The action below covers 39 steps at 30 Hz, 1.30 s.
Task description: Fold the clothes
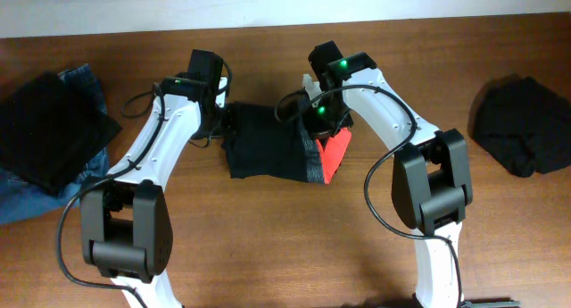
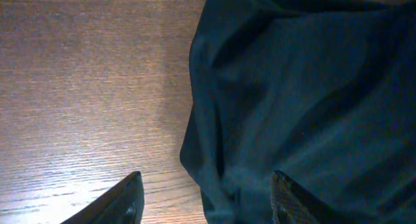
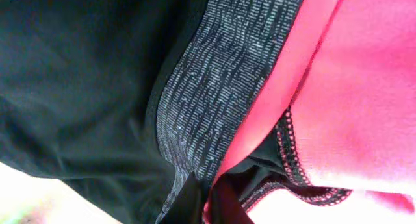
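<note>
Left claw [image 2: 208,199] is seen wide open in its own wrist view, with nothing held. The left edge of the trousers [image 2: 305,100] lies between its two fingertips [image 2: 127,198], and one tip is over the bare table [image 2: 78,87]. Right claw [image 3: 209,208] is almost closed. A thin fold of the red lining [image 3: 364,87], just beside the grey waistband [image 3: 201,87], appears to be pinched between its fingers, but only the tips are shown at the bottom of that view.

From the overhead view, the trousers are found in the middle of the table, between the two arms. They are already gathered into a short, compact packet. No long legs are seen stretched out, so it is judged that most of the folding is done. At the right end, however, the waistband is turned open and the red inside is exposed, and the black cloth is wrinkled at the left edge. It is judged that this end is not yet laid flat and closed, and that the packet is not yet smoothed.

At the far left of the table, blue jeans [image 1: 85,80] are seen with a black cloth [image 1: 49,138] on top of them. A dark garment [image 1: 522,125] is lying at the far right, well apart from the arms.
</note>
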{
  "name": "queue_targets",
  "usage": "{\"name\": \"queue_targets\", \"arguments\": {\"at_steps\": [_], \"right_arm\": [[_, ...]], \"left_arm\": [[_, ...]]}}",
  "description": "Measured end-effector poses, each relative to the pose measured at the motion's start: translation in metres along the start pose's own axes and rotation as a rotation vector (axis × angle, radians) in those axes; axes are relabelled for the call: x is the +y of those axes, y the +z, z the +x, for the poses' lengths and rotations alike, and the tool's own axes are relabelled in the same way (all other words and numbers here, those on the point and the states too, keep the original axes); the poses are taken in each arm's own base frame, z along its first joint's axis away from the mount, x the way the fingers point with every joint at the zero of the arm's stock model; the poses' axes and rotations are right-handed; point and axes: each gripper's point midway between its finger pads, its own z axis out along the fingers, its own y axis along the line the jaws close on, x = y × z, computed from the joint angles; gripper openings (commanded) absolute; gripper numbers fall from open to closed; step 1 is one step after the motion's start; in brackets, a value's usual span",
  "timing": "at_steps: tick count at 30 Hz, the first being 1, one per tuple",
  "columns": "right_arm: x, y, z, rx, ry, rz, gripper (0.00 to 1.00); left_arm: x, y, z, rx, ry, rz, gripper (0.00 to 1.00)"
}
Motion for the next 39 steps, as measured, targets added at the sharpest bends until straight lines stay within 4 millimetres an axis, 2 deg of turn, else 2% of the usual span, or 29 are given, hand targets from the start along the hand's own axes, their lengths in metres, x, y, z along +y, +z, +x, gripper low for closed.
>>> {"name": "queue_targets", "arguments": {"at_steps": [7,10,15,20,22,25,32,36,39], "right_arm": [[-0.008,-0.002,0.001,0.004,0.029,0.011,0.04],[-0.025,-0.010,-0.002,-0.015,0.088,0.037,0.04],[-0.060,-0.037,-0.003,-0.062,0.198,0.066,0.04],[-0.077,-0.047,0.000,-0.070,0.255,0.078,0.04],[-0.077,-0.047,0.002,-0.064,0.258,0.080,0.07],[-0.074,-0.046,0.006,-0.047,0.256,0.083,0.18],[-0.067,-0.040,0.020,0.013,0.238,0.093,0.18],[-0.070,-0.042,0.017,0.004,0.221,0.104,0.18],[-0.073,-0.051,0.012,-0.018,0.212,0.108,0.18]], "left_arm": [[0.000,0.000,0.001,0.006,-0.001,-0.001,0.62],[0.000,0.000,0.001,0.006,-0.001,-0.001,0.62],[0.000,0.000,0.001,0.006,0.000,-0.001,0.62],[0.000,0.000,0.001,0.005,0.000,-0.001,0.62],[0.000,0.000,0.001,0.005,0.000,-0.001,0.62],[0.000,0.000,0.001,0.005,0.000,-0.001,0.62],[0.000,0.000,0.001,0.005,0.000,-0.001,0.62],[0.000,0.000,0.001,0.005,-0.001,-0.001,0.61],[0.000,0.000,0.001,0.005,-0.001,-0.001,0.60]]}}
